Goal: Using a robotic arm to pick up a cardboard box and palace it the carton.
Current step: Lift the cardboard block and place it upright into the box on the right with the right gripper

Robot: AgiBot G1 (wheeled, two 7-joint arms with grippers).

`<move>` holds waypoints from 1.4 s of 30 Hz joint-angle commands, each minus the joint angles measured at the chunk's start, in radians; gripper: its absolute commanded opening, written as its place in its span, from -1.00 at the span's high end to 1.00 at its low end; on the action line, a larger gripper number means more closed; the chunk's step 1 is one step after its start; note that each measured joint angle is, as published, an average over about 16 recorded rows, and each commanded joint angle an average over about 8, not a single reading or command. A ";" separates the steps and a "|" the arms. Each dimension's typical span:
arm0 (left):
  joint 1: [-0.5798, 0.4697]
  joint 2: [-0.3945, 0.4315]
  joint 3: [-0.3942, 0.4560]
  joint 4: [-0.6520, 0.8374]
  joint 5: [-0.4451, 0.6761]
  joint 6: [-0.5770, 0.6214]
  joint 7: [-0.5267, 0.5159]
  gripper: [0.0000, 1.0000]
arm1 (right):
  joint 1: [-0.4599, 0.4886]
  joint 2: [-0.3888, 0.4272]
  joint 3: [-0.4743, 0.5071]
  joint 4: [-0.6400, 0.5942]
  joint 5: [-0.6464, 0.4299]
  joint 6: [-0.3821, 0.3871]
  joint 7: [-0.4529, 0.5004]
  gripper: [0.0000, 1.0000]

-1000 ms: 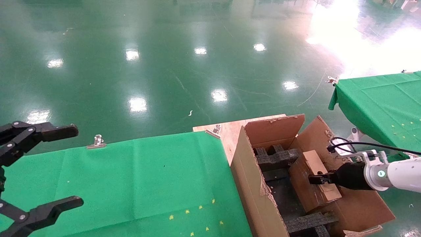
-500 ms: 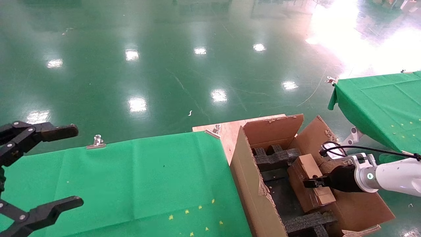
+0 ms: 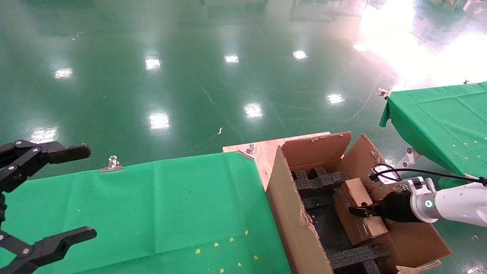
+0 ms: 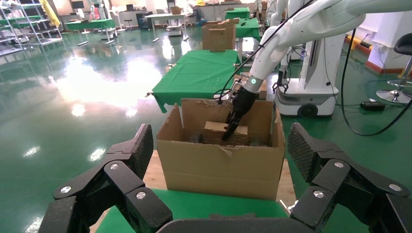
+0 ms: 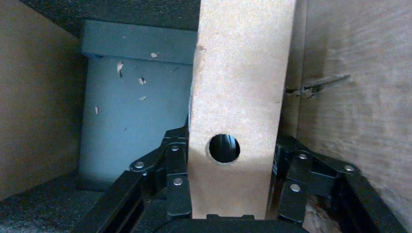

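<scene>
The white robotic arm (image 3: 456, 205) reaches into the carton (image 3: 289, 213) from the right. Its right gripper (image 3: 361, 211) is opening to let go of the small brown cardboard box (image 3: 350, 198), which stands tilted inside the carton near the right wall. In the right wrist view the cardboard box (image 5: 240, 97) fills the gap between the fingers (image 5: 177, 165), its round hole (image 5: 224, 148) facing the camera. The left wrist view shows the carton (image 4: 221, 165) with the cardboard box (image 4: 214, 130) just under its rim. My left gripper (image 3: 81, 192) hangs open at the far left.
Black foam inserts (image 3: 317, 179) lie at the far and near ends (image 3: 355, 257) of the carton. A green-clothed table (image 3: 152, 205) lies left of it, a wooden board (image 3: 262, 150) behind, a second green table (image 3: 437, 118) at right. Metal clips (image 3: 112, 163) hold the cloth.
The right gripper has carried the cardboard box a little leftward and lower into the carton, then nearly stopped. The carton's right flap shifted slightly. The left arm has not moved.
</scene>
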 commanded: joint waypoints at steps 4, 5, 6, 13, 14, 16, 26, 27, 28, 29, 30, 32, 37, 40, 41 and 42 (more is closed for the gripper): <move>0.000 0.000 0.000 0.000 0.000 0.000 0.000 -1.00 | 0.006 0.003 0.002 0.002 0.001 -0.003 -0.003 -1.00; 0.000 0.000 0.000 0.000 0.000 0.000 0.000 -1.00 | 0.007 0.004 0.002 0.003 0.001 -0.003 -0.004 -1.00; 0.000 0.000 0.000 0.000 0.000 0.000 0.000 -1.00 | 0.008 0.005 0.003 0.005 0.001 -0.002 -0.005 -1.00; 0.000 0.000 0.000 0.000 0.000 0.000 0.000 -1.00 | 0.014 0.011 0.005 0.019 -0.001 0.009 -0.011 -1.00; 0.000 0.000 0.000 0.000 0.000 0.000 0.000 -1.00 | 0.016 0.013 0.005 0.022 -0.001 0.011 -0.010 -1.00; 0.000 0.000 0.000 0.000 0.000 0.000 0.000 -1.00 | 0.019 0.016 0.005 0.028 -0.002 0.013 -0.010 -1.00; 0.000 0.000 0.000 0.000 0.000 0.000 0.000 -1.00 | 0.054 0.045 0.009 0.079 -0.009 0.027 -0.004 -1.00; 0.000 0.000 0.000 0.000 0.000 0.000 0.000 -1.00 | 0.059 0.049 0.010 0.086 -0.011 0.029 -0.004 -1.00; 0.000 0.000 0.000 0.000 0.000 0.000 0.000 -1.00 | 0.065 0.052 0.010 0.094 -0.012 0.031 -0.003 -1.00; 0.000 0.000 0.000 0.000 0.000 0.000 0.000 -1.00 | 0.071 0.056 0.011 0.103 -0.014 0.033 -0.002 -1.00; 0.000 0.000 0.000 0.000 0.000 0.000 0.000 -1.00 | 0.077 0.060 0.011 0.112 -0.016 0.035 -0.001 -1.00; 0.000 0.000 0.000 0.000 0.000 0.000 0.000 -1.00 | 0.091 0.069 0.013 0.131 -0.020 0.039 0.001 -1.00; 0.000 0.000 0.000 0.000 0.000 0.000 0.000 -1.00 | 0.138 0.095 0.018 0.197 -0.033 0.045 0.008 -1.00; 0.000 0.000 0.000 0.000 0.000 0.000 0.000 -1.00 | 0.176 0.115 0.025 0.254 -0.041 0.043 0.012 -1.00; 0.000 0.000 0.000 0.000 0.000 0.000 0.000 -1.00 | 0.189 0.122 0.028 0.275 -0.043 0.041 0.014 -1.00; 0.000 0.000 0.000 0.000 0.000 0.000 0.000 -1.00 | 0.203 0.130 0.032 0.299 -0.044 0.039 0.016 -1.00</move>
